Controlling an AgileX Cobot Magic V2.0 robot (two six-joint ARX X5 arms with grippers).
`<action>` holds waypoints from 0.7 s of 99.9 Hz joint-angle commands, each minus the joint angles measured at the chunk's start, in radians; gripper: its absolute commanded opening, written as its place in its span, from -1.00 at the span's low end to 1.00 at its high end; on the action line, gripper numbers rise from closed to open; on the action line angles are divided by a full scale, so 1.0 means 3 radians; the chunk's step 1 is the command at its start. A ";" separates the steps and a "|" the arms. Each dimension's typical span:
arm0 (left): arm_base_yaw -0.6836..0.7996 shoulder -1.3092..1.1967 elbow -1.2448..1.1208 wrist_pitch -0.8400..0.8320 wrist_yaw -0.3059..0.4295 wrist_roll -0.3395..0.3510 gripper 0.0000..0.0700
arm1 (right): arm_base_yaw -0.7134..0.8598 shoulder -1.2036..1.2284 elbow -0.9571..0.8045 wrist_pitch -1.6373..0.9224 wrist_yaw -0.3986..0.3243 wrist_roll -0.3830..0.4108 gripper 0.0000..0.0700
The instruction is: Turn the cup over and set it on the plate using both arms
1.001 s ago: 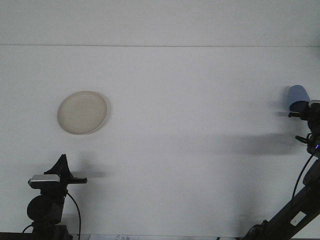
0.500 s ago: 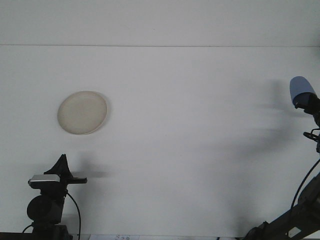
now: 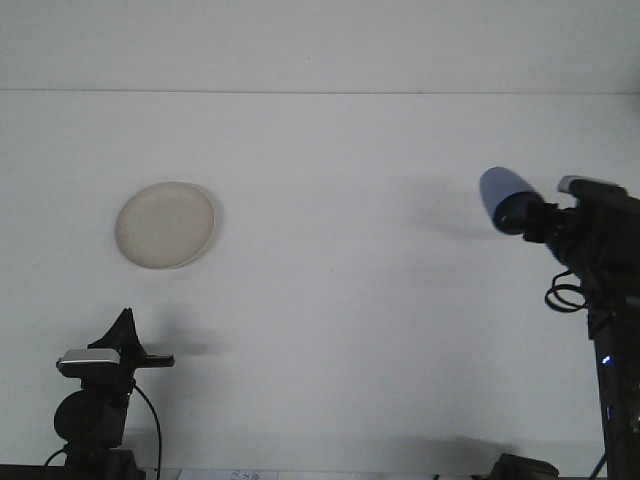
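The right claw (image 3: 530,212) pinches the blue cup (image 3: 503,197) aloft, tipped sideways, far from the cream plate (image 3: 165,224); handover, placing remain, while the left claw (image 3: 128,335), state untellable, waits.

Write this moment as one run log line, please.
right end effector: holds blue cup, lifted | left end effector: idle, low | plate: empty, far left

Blue cup (image 3: 503,196), plain cream plate (image 3: 165,224), and a white counter (image 3: 340,320) with no pattern. Both arms are black.
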 commanded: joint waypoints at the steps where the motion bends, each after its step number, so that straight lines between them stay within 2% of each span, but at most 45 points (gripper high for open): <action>1: 0.0004 -0.0006 -0.0065 0.0032 -0.0014 -0.0011 -0.96 | 0.0337 -0.0036 0.0058 -0.0332 0.0019 -0.0097 -0.99; 13: 0.0004 -0.0006 -0.0065 0.0032 -0.0014 -0.0013 -0.96 | 0.1122 -0.0074 0.0079 -0.0904 0.0036 -0.0141 -0.99; 30: 0.0004 -0.0006 -0.0065 0.0032 -0.0014 -0.0013 -0.96 | 0.2108 0.0056 0.0093 -0.1433 0.0439 -0.0159 -0.99; 36: 0.0004 -0.0006 -0.0065 0.0031 -0.0014 -0.0013 -0.96 | 0.2392 0.0154 0.0102 -0.1549 0.0498 -0.0135 -0.99; 61: 0.0004 -0.0006 -0.0065 0.0032 -0.0014 -0.0013 -0.96 | 0.3123 0.0603 0.0253 -0.1975 0.0537 -0.0095 -0.99; 70: 0.0004 -0.0006 -0.0065 0.0032 -0.0014 -0.0011 -0.96 | 0.3277 0.0759 0.0341 -0.2060 0.0631 -0.0100 -0.99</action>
